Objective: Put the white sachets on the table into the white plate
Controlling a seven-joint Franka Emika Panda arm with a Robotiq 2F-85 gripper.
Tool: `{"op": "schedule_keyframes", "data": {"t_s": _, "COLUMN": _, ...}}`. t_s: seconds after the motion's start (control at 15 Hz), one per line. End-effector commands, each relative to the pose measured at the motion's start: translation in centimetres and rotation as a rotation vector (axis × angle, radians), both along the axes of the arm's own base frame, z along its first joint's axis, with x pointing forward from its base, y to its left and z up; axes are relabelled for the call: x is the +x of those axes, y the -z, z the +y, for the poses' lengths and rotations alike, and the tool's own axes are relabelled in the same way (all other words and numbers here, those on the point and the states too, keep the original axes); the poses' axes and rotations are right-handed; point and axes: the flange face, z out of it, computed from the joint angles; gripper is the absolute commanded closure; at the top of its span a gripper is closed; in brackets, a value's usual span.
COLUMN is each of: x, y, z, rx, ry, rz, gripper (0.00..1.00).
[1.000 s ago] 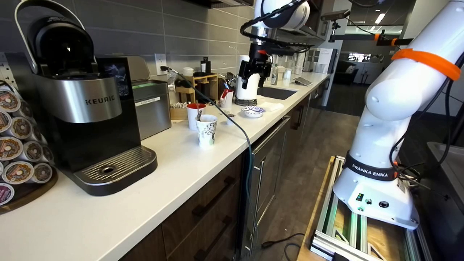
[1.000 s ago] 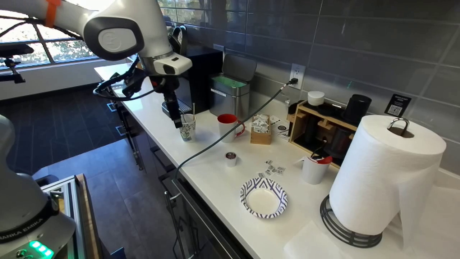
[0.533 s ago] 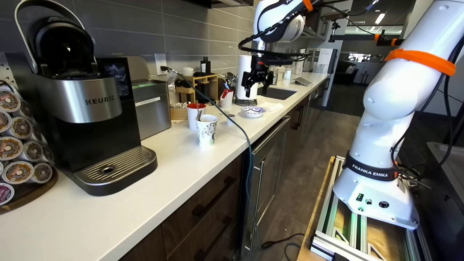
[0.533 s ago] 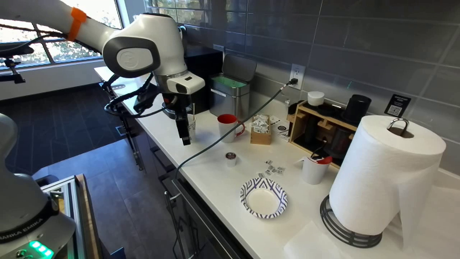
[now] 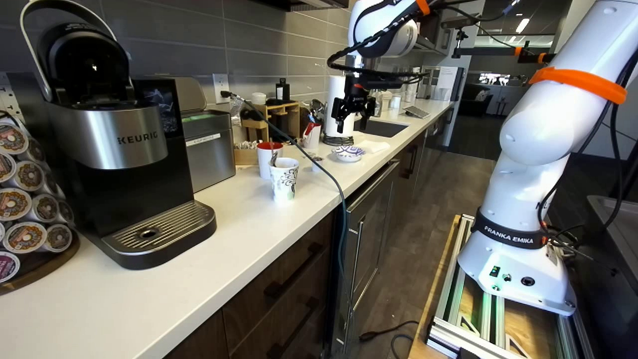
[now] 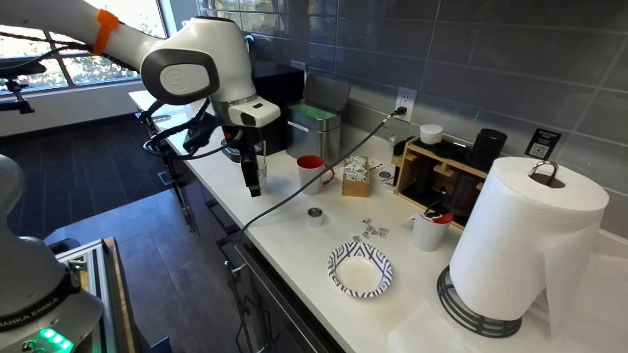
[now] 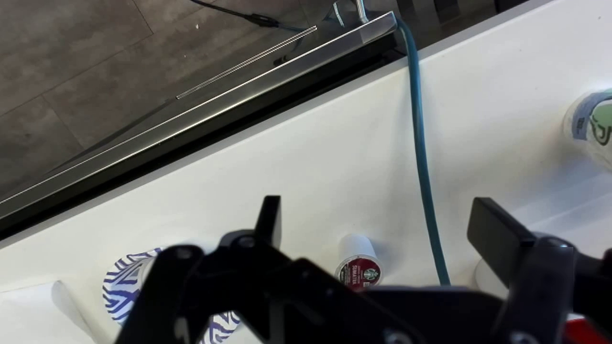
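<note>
Several small white sachets point(image 6: 375, 231) lie loosely grouped on the off-white table point(image 6: 294, 255). Right beside them stands the white plate point(image 6: 359, 274), a shallow round dish with a blue-patterned rim and nothing in it. My gripper point(image 6: 254, 192) hangs above the counter, near the patterned cup and away from sachets and plate. Its jaws are spread wide in the wrist view point(image 7: 376, 205), holding nothing. A coffee pod point(image 7: 358, 267) shows between the fingers there, standing on the counter below. The plate's rim point(image 7: 119, 286) is partly covered by the gripper in that view, and no sachets show there.
A cable point(image 6: 314, 181) slants across the counter from the wall outlet. Around it stand a patterned cup point(image 5: 284, 179), a red-lined mug point(image 6: 310, 176), a wooden box of sachets point(image 6: 356, 188), a red-and-white cup point(image 6: 429, 233) and a paper towel roll point(image 6: 525, 245).
Over the last second my gripper has come lower and moved toward the plate side, turning somewhat. It has hardly moved in the last half second. Sachets and plate stay put.
</note>
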Motion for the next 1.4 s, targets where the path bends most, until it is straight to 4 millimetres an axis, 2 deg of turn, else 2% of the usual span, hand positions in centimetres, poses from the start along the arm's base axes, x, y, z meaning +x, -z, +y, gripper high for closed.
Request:
{"op": "schedule_keyframes", "data": {"t_s": 0.0, "x": 0.0, "y": -0.1, "z": 0.0, "rx": 0.000, "ry": 0.000, "rz": 0.000, "gripper": 0.00}}
{"op": "schedule_keyframes", "data": {"t_s": 0.2, "x": 1.7, "y": 0.7, "z": -0.5, "rx": 0.019, "ry": 0.063, "rz": -0.011, "gripper": 0.00}}
{"op": "schedule_keyframes", "data": {"t_s": 0.33, "x": 3.9, "y": 1.5, "z": -1.7, "rx": 0.023, "ry": 0.089, "rz": -0.032, "gripper": 0.00}}
{"op": "schedule_keyframes", "data": {"t_s": 0.47, "x": 6.3, "y": 2.2, "z": -3.0, "rx": 0.009, "ry": 0.028, "rz": -0.067, "gripper": 0.00}}
{"op": "schedule_keyframes", "data": {"t_s": 0.8, "x": 13.6, "y": 3.5, "z": -8.2, "rx": -0.087, "ry": -0.118, "rz": -0.092, "gripper": 0.00}}
{"op": "schedule_keyframes", "data": {"t_s": 1.07, "x": 18.7, "y": 5.3, "z": -12.1, "rx": -0.063, "ry": -0.305, "rz": -0.037, "gripper": 0.00}}
{"op": "schedule_keyframes", "data": {"t_s": 1.27, "x": 20.7, "y": 6.3, "z": -15.7, "rx": -0.015, "ry": -0.415, "rz": 0.031, "gripper": 0.00}}
{"op": "schedule_keyframes", "data": {"t_s": 1.33, "x": 18.8, "y": 5.7, "z": -13.7, "rx": -0.055, "ry": -0.355, "rz": 0.002, "gripper": 0.00}}
